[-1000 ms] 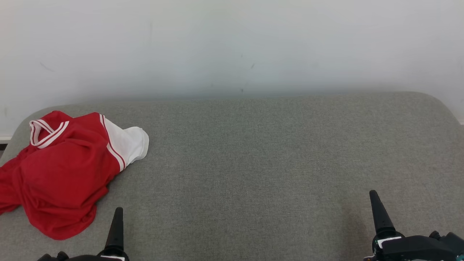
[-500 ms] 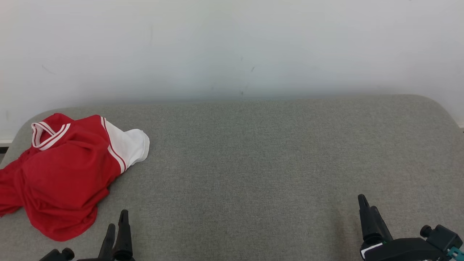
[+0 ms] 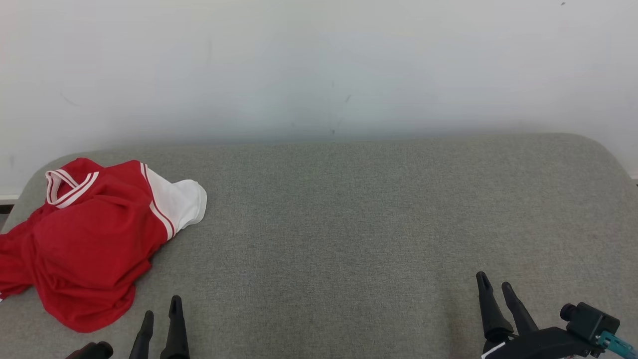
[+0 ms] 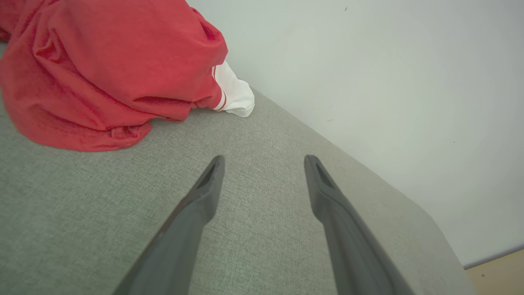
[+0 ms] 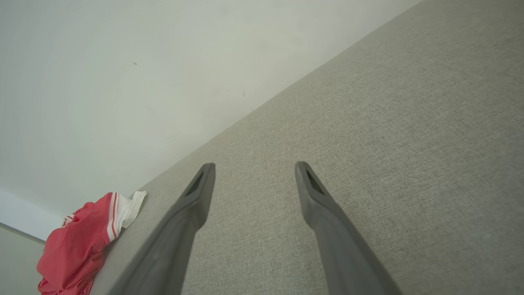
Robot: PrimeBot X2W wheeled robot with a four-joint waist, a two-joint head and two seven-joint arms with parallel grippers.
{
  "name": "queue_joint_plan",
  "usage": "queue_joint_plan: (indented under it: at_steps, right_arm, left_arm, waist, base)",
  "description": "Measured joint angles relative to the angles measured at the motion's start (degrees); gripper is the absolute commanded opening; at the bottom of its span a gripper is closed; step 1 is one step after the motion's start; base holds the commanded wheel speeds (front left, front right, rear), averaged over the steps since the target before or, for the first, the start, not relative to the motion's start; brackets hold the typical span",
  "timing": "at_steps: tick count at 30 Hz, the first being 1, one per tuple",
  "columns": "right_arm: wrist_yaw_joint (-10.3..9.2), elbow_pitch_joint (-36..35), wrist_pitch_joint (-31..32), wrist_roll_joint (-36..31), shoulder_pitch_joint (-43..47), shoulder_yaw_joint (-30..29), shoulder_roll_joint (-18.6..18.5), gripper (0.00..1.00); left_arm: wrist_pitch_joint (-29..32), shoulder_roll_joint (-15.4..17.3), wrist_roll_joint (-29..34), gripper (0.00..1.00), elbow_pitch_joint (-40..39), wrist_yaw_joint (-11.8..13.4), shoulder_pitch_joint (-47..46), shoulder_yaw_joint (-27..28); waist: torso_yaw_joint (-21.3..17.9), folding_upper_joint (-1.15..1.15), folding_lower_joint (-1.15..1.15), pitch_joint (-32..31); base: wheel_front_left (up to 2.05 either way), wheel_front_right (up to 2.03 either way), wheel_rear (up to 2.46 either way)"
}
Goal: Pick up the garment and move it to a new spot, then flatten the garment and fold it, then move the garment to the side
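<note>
The garment (image 3: 84, 239) is a red shirt with a white sleeve and a white-striped collar, crumpled at the far left of the grey padded surface (image 3: 349, 224). My left gripper (image 3: 160, 308) stands open near the front edge, just right of the garment's lower hem and apart from it. In the left wrist view the garment (image 4: 106, 69) lies ahead and to the left of the open left gripper (image 4: 264, 162). My right gripper (image 3: 495, 285) is open at the lower right, far from the garment. In the right wrist view the right gripper (image 5: 254, 166) is empty, and the garment (image 5: 82, 246) lies far off at the lower left.
A plain white wall (image 3: 319, 65) rises directly behind the padded surface. The surface's corners are rounded, and its left edge runs under the garment. A strip of tan floor (image 4: 499, 270) shows beyond the surface's far corner in the left wrist view.
Both grippers have turned so that each now shows two fingers instead of one. The right gripper has shifted left. The camera has tilted up slightly. The garment has not moved.
</note>
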Motion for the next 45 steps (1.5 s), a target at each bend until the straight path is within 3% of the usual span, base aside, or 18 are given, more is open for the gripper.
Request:
queue_joint_plan:
  at_steps: [19, 45]
  right_arm:
    - [0.00, -1.2, 0.5, -15.3, 0.2, 0.4, 0.0, 1.00]
    - [0.08, -1.3, -1.4, -29.0, 0.5, 1.4, 0.0, 1.00]
  left_arm:
    - [-3.3, 0.6, 13.6, 1.00, 0.0, 1.5, 0.1, -0.9]
    - [-6.5, 0.4, 24.9, 1.00, 1.1, 1.3, 0.1, -0.6]
  waist:
    - [-0.2, 0.00, 0.00, -0.3]
    - [-0.5, 0.00, -0.02, -1.1]
  base:
    - [0.00, 0.00, 0.00]
    - [0.00, 0.00, 0.00]
